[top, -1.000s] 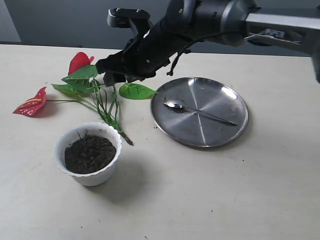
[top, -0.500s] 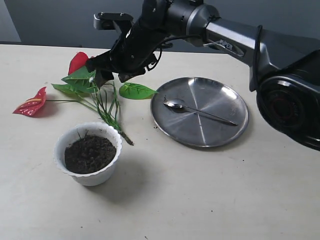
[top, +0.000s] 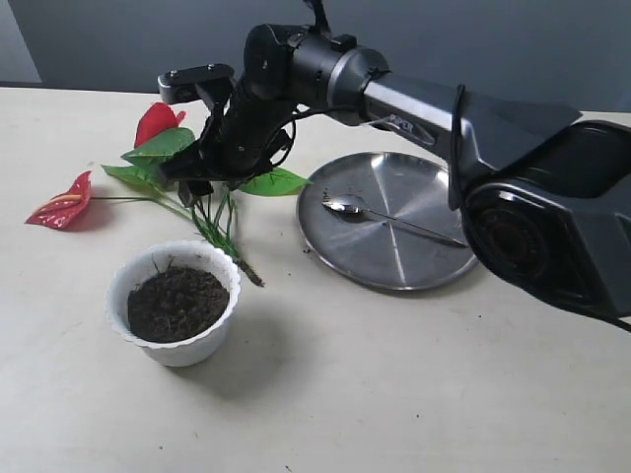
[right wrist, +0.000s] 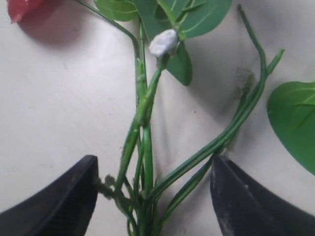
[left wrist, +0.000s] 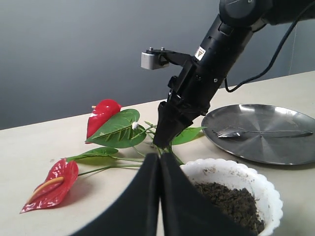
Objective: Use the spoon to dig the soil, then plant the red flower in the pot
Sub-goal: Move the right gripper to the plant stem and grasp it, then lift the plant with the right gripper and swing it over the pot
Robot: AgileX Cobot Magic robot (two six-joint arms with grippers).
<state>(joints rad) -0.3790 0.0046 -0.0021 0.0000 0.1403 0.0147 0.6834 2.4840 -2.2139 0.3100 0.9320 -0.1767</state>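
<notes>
The red flower (top: 158, 121) lies on the table behind the pot, its stems (top: 211, 211) running toward the pot. My right gripper (top: 201, 183) reaches across from the right and stands open, low over the stems. In the right wrist view its fingers (right wrist: 64, 206) straddle the stem bundle (right wrist: 142, 147) without closing on it. The white pot (top: 177, 347) holds dark soil (top: 177, 303). The spoon (top: 347, 206) lies on the steel plate (top: 439, 192). My left gripper (left wrist: 159, 164) is shut and empty, beside the pot rim (left wrist: 231, 166); it is outside the exterior view.
A loose green leaf (top: 273, 180) lies between the flower and the plate. The right arm's long black body (top: 424, 103) spans above the plate. A few soil crumbs lie by the plate's left edge (top: 308, 250).
The right arm has swung left and down, bringing its open gripper from above the leaves onto the flower's stems. Flower, pot and spoon have not moved.
</notes>
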